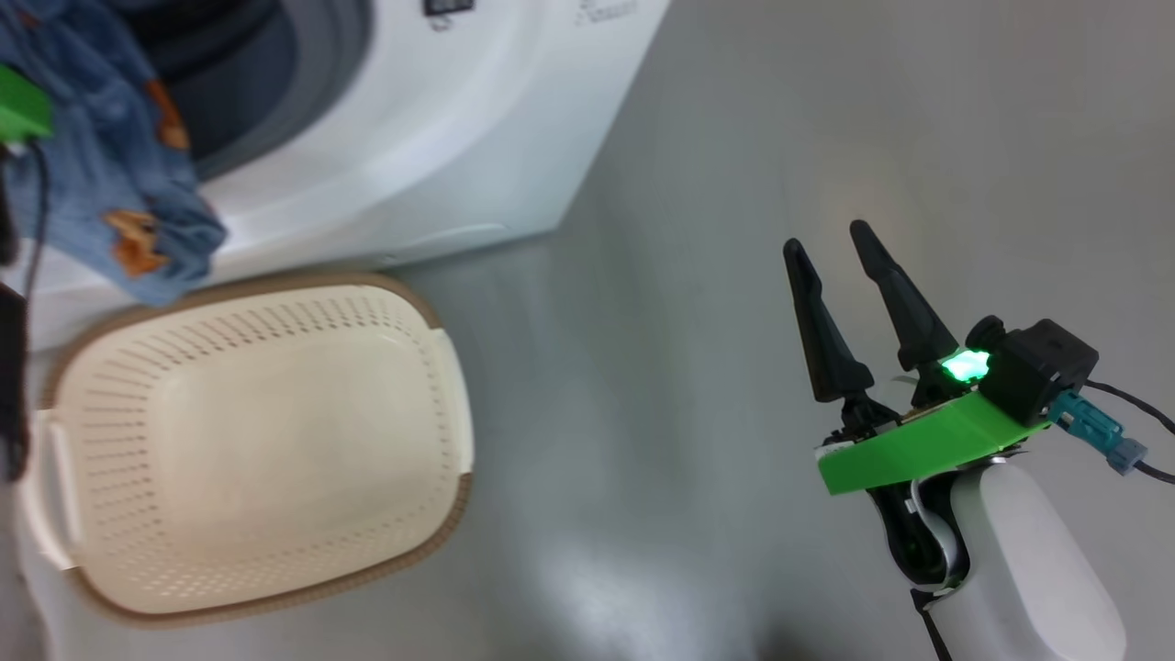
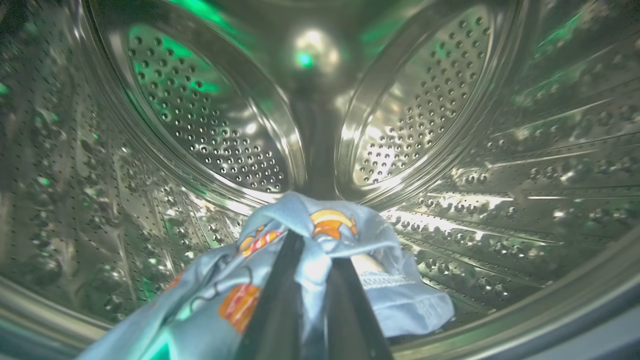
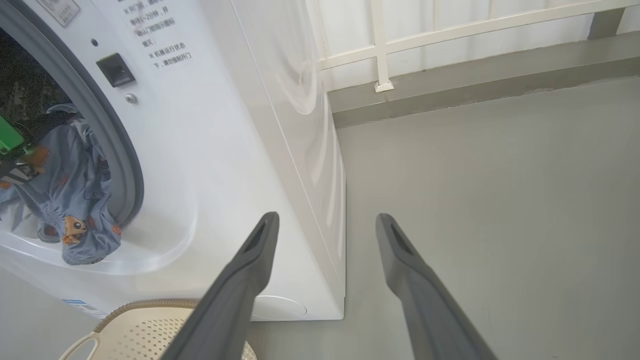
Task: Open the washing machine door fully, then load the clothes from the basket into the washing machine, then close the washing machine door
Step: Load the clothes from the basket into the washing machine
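Two claws: left claw (image 2: pixel 317 252) grips clothes (image 2: pixel 210 300) at drum's rim (image 2: pixel 505 322); right claw (image 1: pixel 826 237) spread above floor (image 1: pixel 688 275).

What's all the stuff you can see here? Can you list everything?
washing machine: one, white, standing on the floor behind the basket
drum: one, shiny steel with holes, inside the machine
gasket: one, grey, around the machine's opening
clothes: one bunch, light blue with orange pictures, hanging at the opening
basket: one, cream with a brown rim, on the floor, nothing in it
floor: grey, all around
railing: one, white, beyond the machine
left tool: one, dark, at the drum's mouth, shut on the clothes
right tool: one, dark, open, over bare floor
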`<state>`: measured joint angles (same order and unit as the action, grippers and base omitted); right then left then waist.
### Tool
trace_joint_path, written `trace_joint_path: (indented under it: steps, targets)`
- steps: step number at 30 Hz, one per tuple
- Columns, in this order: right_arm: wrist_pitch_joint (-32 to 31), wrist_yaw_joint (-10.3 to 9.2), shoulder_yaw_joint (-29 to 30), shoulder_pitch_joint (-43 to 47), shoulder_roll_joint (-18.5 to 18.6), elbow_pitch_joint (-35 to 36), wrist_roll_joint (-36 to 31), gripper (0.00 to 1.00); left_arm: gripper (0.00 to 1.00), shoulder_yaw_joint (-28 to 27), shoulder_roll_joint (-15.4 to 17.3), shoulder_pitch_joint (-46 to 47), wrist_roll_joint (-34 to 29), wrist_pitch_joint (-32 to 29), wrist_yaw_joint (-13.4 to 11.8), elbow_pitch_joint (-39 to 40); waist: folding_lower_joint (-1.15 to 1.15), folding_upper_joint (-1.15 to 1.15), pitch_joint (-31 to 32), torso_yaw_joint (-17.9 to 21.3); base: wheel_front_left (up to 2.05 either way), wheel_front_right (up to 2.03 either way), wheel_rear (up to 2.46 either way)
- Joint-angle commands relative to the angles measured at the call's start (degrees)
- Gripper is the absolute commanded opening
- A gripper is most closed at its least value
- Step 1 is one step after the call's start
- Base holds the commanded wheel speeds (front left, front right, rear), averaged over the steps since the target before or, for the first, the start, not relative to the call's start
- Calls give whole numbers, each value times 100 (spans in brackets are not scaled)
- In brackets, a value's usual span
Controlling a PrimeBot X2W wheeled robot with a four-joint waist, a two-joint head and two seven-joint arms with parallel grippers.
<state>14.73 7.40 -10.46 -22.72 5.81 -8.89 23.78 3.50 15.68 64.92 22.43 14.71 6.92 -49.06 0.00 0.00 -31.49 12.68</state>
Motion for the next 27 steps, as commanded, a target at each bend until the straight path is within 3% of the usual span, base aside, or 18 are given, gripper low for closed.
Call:
trace_joint_path:
  steps: [1, 5, 9, 14, 16, 17, 18, 27]
  targets:
    - [27, 9, -138, -52, -48, 164, -52, 100, 0, -61, 333, 219, -76, 29, 30, 44, 0, 0, -447, 383, 0, 0, 0]
    - [27, 9, -160, -99, -124, 187, -68, 100, 0, -49, 487, 671, -260, 29, 42, 40, 0, 0, -659, 559, 0, 0, 0]
    - [27, 9, -156, -100, -156, 210, -84, 100, 0, -236, 541, 966, -452, 29, 38, 632, 0, 0, -753, 631, 0, 0, 0]
    - [27, 9, -146, -129, -181, 235, -101, 100, 0, -895, 387, 959, -661, 29, -33, 1670, 0, 0, -825, 663, 0, 0, 0]
    - [27, 9, -157, -133, -192, 215, -110, 100, 0, -994, 294, 820, -770, 29, -27, 1590, 0, 0, -813, 643, 0, 0, 0]
    - [27, 9, -167, -133, -197, 205, -110, 100, 26, -1002, 259, 776, -823, 29, -22, 1489, 0, 0, -808, 627, 0, 0, 0]
    - [27, 9, -179, -133, -202, 192, -111, 100, 100, -999, 226, 724, -864, 29, -17, 1350, 0, 0, -796, 610, 0, 0, 0]
    - [27, 9, -204, -166, -219, 131, -114, 100, 100, -878, 161, 728, -1061, 29, 10, 205, 0, 0, -711, 510, 0, 0, 0]
